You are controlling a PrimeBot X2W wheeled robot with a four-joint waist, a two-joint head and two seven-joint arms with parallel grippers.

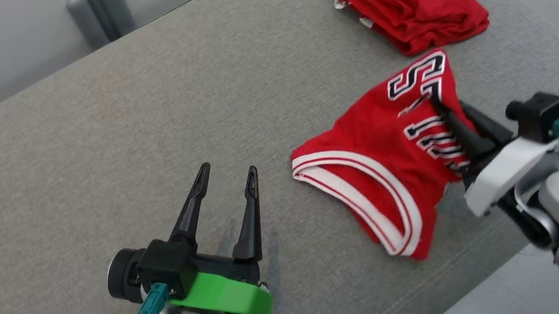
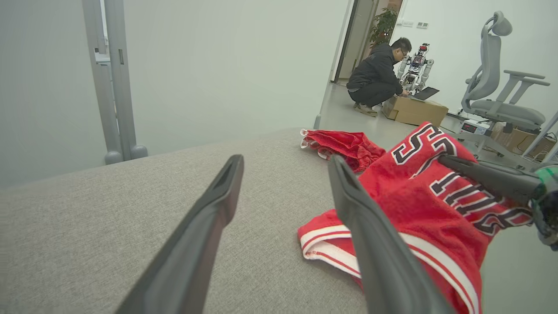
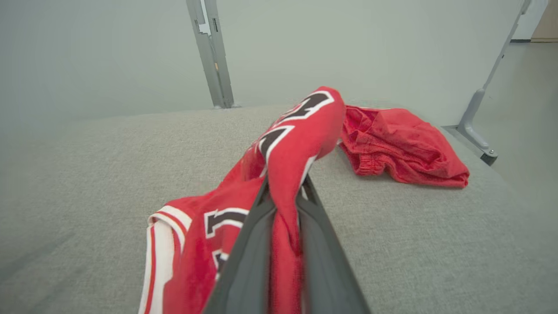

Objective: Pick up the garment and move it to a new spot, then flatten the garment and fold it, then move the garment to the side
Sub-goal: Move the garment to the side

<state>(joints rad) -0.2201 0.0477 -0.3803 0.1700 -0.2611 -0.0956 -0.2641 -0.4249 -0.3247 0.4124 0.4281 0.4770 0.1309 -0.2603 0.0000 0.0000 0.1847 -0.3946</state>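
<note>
Grey fabric surface [image 1: 84,157] up front, pale wall [image 2: 218,65] behind it. Further back, a person [image 2: 377,74] crouches beside a cardboard box [image 2: 416,111], office chair [image 2: 501,100] nearby.

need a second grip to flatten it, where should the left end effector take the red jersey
Probably the jersey's white-trimmed edge, from the left: it lies on the cushion facing the open left end effector, away from where the right end effector pinches.

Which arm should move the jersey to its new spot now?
Right. The right gripper is shut on the jersey, with fabric pinched between its jaws and partly lifted. The left gripper is open, holding nothing, apart from the jersey over the grey cushion.
</note>
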